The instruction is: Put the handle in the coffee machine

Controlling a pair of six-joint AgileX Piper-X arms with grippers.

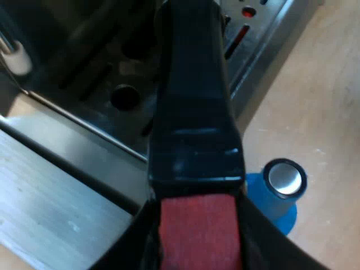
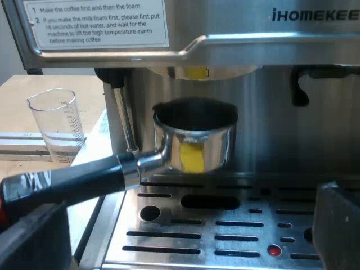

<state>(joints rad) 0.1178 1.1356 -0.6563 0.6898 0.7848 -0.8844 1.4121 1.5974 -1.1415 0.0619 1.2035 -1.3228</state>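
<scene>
Red-ended handle (image 1: pixel 194 140), pinched by left gripper (image 1: pixel 197 247), holds its cup (image 2: pixel 196 140) under the machine (image 2: pixel 281 62), probably awaiting lift-and-twist; right gripper (image 2: pixel 185 236) spread.

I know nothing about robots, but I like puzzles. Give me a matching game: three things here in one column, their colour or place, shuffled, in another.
Things:
1 holder
2 tamper
3 measuring glass

Descriptions:
A clear, with printed marks
B blue, standing on the table
C shiny metal, held by the left gripper under the espresso machine

Pairs: 1-C, 2-B, 3-A
</scene>
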